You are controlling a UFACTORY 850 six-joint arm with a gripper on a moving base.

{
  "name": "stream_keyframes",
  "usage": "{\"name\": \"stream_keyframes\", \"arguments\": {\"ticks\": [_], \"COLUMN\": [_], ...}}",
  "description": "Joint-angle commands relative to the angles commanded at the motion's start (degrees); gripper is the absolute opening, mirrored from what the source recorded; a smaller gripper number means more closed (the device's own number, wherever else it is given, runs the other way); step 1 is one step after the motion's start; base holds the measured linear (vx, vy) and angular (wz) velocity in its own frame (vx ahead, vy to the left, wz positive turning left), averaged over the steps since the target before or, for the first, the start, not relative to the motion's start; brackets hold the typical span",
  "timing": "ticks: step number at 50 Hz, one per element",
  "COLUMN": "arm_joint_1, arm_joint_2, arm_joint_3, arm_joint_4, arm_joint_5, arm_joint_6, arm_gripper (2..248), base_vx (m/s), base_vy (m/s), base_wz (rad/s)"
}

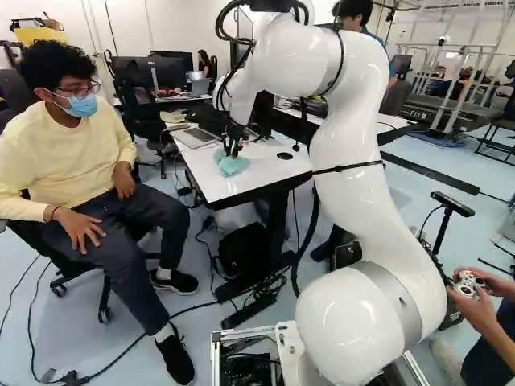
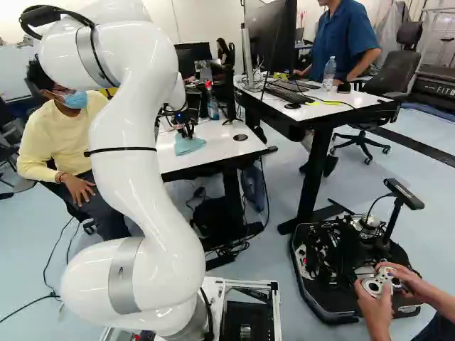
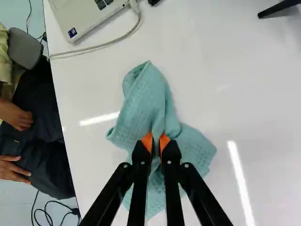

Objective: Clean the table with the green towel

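Our gripper (image 2: 186, 133) pinches a fold of the green towel (image 3: 146, 103), which lies bunched on the white table (image 1: 216, 190), at the upper middle of the left base view. A laptop (image 3: 87, 14) rests near the towel.

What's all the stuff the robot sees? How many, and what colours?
Towel: one, blue-green, crumpled on near table
Near table: one, white top, ahead
Laptop: one silver, near table
Second table: one, white top, right base view's right
Big monitor: one, black, second table
Bottle: one clear, second table
Chairs: several, dark, around room
Game controller: one, white, right base view's lower right
Background things: too many to count
Arm: one, white, rising from below
Hand: one, black, orange pads, pinching towel
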State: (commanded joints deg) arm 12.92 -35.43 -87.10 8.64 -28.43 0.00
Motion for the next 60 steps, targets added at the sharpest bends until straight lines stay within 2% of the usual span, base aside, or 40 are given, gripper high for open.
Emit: {"name": "stream_keyframes", "arguments": {"ticks": [60], "arm_joint_1": [-0.1], "arm_joint_2": [7.3], "arm_joint_3": [1.3], "arm_joint_4": [0.0], "arm_joint_5": [-0.3], "arm_joint_6": [0.0], "arm_gripper": [44], "base_vx": [0.000], "base_vy": [0.000], "base_wz": [0.000]}}
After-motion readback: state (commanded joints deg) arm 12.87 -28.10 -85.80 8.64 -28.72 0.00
